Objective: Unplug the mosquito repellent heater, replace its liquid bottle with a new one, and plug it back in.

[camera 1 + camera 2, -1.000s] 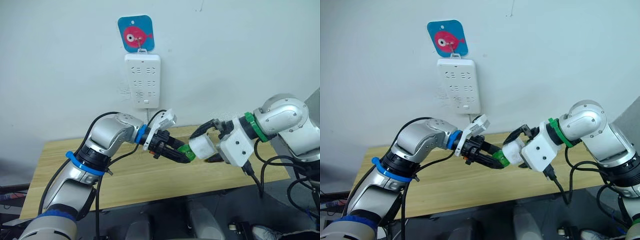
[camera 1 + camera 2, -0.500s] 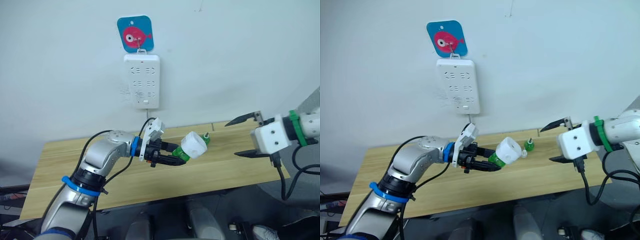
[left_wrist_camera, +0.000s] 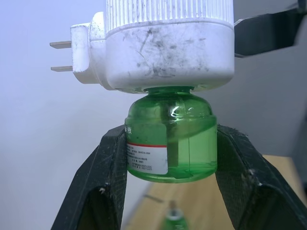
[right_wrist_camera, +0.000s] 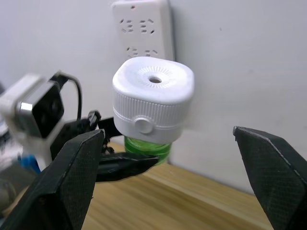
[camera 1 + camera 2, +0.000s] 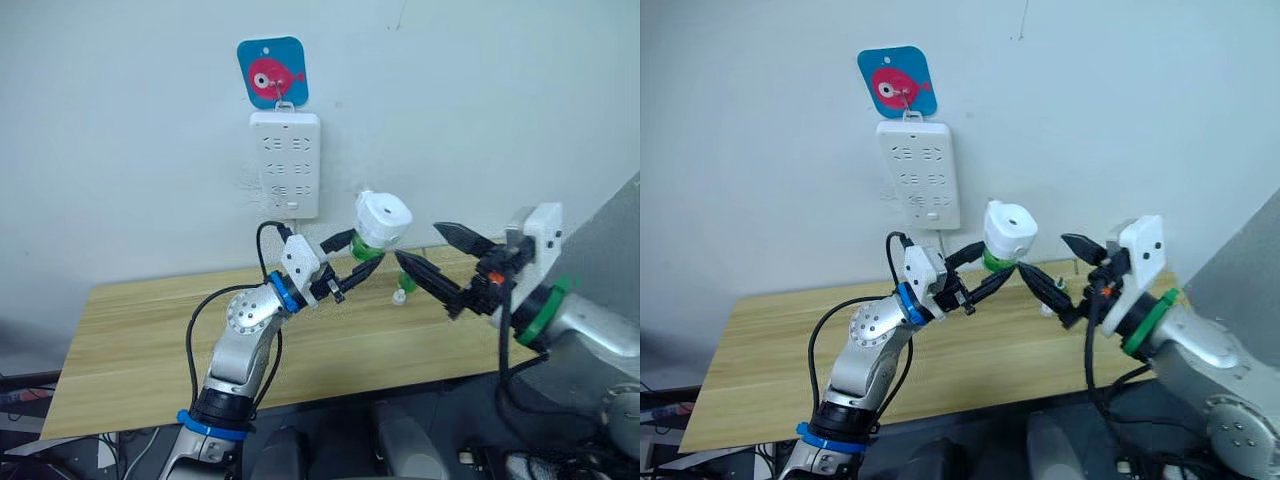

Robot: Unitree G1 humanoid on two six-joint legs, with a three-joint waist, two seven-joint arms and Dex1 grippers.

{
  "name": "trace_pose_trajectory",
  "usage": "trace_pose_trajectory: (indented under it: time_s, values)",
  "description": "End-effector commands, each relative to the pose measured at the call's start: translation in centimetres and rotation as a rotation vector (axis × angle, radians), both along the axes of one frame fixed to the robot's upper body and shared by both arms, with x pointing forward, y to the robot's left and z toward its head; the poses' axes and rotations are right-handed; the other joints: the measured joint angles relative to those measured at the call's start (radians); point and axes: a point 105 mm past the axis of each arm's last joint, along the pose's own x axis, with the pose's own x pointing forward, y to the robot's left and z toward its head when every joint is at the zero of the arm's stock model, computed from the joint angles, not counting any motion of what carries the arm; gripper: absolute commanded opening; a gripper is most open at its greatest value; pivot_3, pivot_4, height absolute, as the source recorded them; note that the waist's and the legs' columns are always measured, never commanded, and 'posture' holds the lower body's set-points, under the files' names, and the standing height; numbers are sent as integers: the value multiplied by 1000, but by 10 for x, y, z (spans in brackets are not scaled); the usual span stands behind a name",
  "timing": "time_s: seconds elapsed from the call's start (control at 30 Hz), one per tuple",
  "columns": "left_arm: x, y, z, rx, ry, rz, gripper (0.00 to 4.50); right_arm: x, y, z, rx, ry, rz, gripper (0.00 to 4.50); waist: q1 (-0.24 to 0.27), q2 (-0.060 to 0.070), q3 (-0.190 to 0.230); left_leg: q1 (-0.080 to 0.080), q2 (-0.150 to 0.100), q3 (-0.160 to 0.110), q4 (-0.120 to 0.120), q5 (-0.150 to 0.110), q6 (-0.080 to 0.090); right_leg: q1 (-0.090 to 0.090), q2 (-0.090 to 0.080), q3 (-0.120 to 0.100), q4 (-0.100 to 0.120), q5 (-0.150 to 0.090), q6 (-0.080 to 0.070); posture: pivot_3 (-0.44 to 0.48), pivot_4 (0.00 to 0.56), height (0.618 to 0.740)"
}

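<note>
Gripping the green liquid bottle [image 3: 170, 146] between its two black fingers [image 3: 103, 184], the left pincer [image 5: 352, 260] holds the mosquito repellent heater [image 5: 382, 220] up in the air above the wooden table [image 5: 150, 330], below and to the right of the white power strip [image 5: 285, 164] that hangs on the wall under a blue fish hook plate [image 5: 272, 71]. The heater sits upright on top of the bottle, its round vent hole facing up, and in the left wrist view its two metal prongs [image 3: 61, 56] stick out free to the side, touching nothing. The fingers press on both sides of the bottle's body, just under the scuffed white housing. The right pincer [image 5: 440, 262] is spread wide and holds nothing; its tips point toward the heater from the robot's right, one finger [image 4: 64, 175] reaching near the bottle without touching it. A second small green bottle [image 5: 400, 292] stands on the table behind the two pincers, near the wall.
</note>
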Motion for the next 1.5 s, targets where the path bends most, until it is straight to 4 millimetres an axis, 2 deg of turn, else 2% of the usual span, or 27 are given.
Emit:
trace_pose_trajectory:
  time_s: [0.03,0.37,0.73,0.83,0.9,0.93,1.13,1.2,1.37,1.43,1.5]
  values:
    - [-2,-3,13,-19,-89,13,2193,3,13,9,36,-33,-32,4500,-2,0,0,0,0,0,0,0,0,0,0,0,0,0,0,-280,160,730]
    - [-1,-9,22,-56,-103,16,2193,21,19,11,128,-14,-73,4500,-14,0,-2,-1,0,-1,0,0,0,0,1,-2,-1,0,0,-277,156,730]
    - [-2,-12,27,-66,-114,-14,2193,32,33,21,170,-30,-10,4500,-22,1,-2,-1,1,-2,-1,0,0,0,2,-2,-1,0,0,-264,154,730]
    - [-2,-12,29,-65,-127,-19,2193,32,35,24,186,-39,4,3907,-22,1,-2,-1,1,-2,-1,0,0,0,2,-2,-2,0,0,-260,153,730]
    - [-3,-12,29,-62,-126,-31,2193,32,36,25,186,-43,11,3163,-22,1,-2,-1,1,-2,-1,0,0,0,2,-2,-2,0,0,-257,151,730]
    - [-3,-12,29,-59,-127,-30,2193,31,36,25,186,-43,13,2988,-22,1,-2,-1,1,-2,-1,0,0,0,2,-2,-2,0,0,-257,151,730]
    - [-10,-9,28,-60,-138,-62,2193,31,36,26,185,-46,14,2990,-22,1,-3,-1,1,-2,-1,0,0,0,2,-2,-2,0,0,-255,146,730]
    - [-9,-2,24,-33,-137,-32,2910,31,35,26,182,-50,10,2990,-22,1,-3,-1,1,-2,-1,0,0,0,2,-2,-2,0,0,-256,144,730]
    - [-11,21,9,56,-70,-15,4334,32,29,28,167,-67,-13,2990,-24,2,-3,-1,1,-2,-1,0,0,0,2,-1,-2,0,0,-255,141,730]
    - [-13,34,6,83,-47,7,4500,31,27,28,141,-78,-16,2990,-25,2,-3,-1,2,-2,-2,0,0,0,2,-1,-2,0,0,-254,143,730]
    - [-9,69,9,97,-6,100,4500,28,24,27,39,-116,-9,2990,-25,2,-3,-1,2,-2,-2,0,0,-1,2,-2,-2,0,0,-245,144,730]
